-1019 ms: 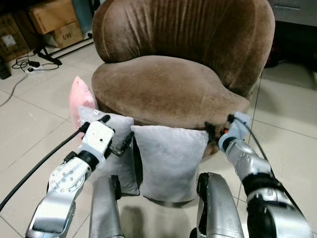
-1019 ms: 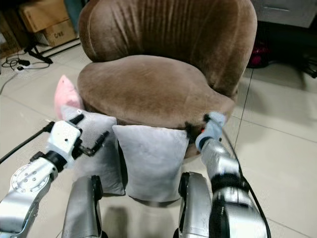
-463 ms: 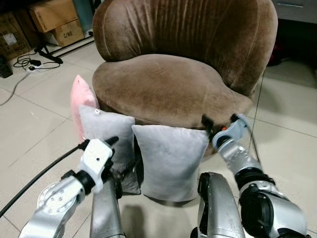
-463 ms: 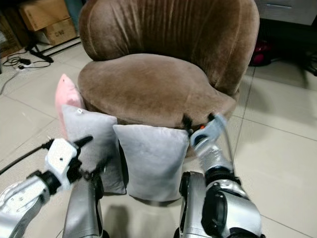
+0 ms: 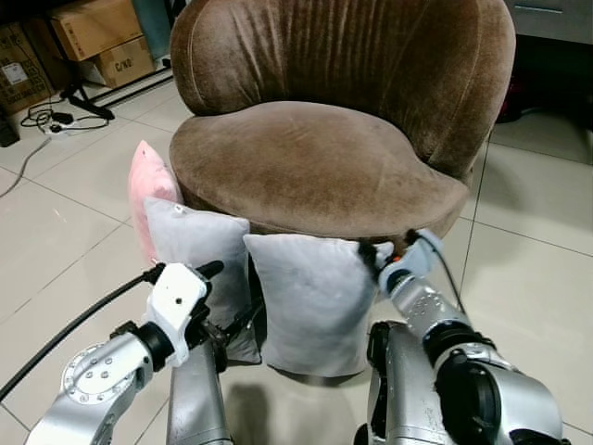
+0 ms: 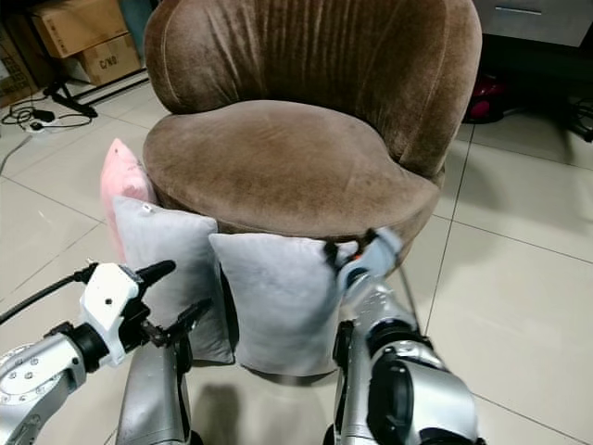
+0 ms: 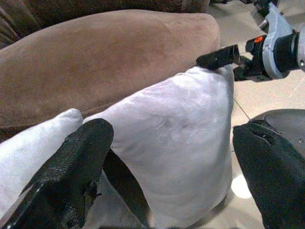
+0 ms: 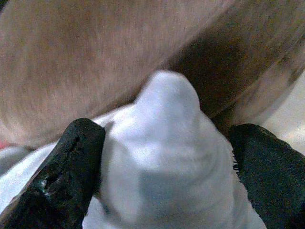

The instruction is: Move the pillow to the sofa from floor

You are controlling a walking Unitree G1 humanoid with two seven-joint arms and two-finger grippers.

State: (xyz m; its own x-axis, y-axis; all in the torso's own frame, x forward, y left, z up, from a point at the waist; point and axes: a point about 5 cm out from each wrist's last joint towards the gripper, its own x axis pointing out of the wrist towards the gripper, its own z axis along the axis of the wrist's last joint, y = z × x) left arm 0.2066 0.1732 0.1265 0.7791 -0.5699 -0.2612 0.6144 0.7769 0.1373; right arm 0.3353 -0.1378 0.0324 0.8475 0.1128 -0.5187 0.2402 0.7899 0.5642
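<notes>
Three pillows stand on the tiled floor [image 5: 65, 241] against the front of the brown sofa [image 5: 324, 158]: a pink pillow [image 5: 148, 190] furthest to the robot's left, a grey left pillow [image 5: 199, 255] next to it, and a grey front pillow [image 5: 310, 301] in the middle, upright, touching the seat's lower edge; right gripper [image 8: 164, 157] is at the front pillow's upper right corner, fingers spread with the corner between them, not clenched; left gripper [image 5: 218, 301] hovers low by the gap between the two grey pillows, fingers [image 7: 71, 171] released and wide apart, touching nothing that I can tell; cardboard boxes [image 5: 102, 37] and cables [image 5: 46, 119] sit far left on the floor behind.
</notes>
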